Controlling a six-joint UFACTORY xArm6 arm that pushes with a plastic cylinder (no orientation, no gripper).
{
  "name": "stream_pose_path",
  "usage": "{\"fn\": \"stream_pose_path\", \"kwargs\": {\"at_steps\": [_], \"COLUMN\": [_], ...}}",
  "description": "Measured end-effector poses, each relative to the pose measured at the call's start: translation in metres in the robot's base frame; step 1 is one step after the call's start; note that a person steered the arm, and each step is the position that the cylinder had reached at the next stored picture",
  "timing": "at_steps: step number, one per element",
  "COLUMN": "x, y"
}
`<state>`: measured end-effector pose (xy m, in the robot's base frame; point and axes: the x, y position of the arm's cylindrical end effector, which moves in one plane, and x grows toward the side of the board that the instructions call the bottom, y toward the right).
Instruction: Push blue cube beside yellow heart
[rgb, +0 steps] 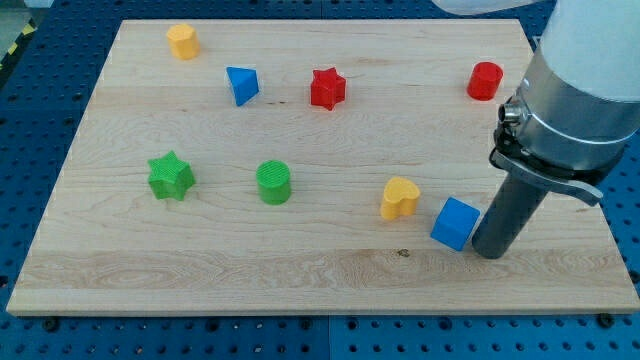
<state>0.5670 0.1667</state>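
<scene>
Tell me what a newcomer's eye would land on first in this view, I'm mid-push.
First the big arm at the view's right, with my tip down on the board, right against the blue cube on its right side. Just left of the cube, a small gap away, sits the yellow heart. After that, the green star and green cylinder at mid-left stand out.

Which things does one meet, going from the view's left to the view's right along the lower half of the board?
green star → green cylinder → yellow heart → blue cube → my tip, which is close against the cube's right side.
</scene>
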Motion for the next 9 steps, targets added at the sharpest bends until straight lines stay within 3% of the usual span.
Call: {"fn": "stream_pose_path", "kwargs": {"at_steps": [1,3,7,9], "x": [-0.003,0.052,0.019,-0.006], "y": [0.024,0.016,-0.035,-0.011]}}
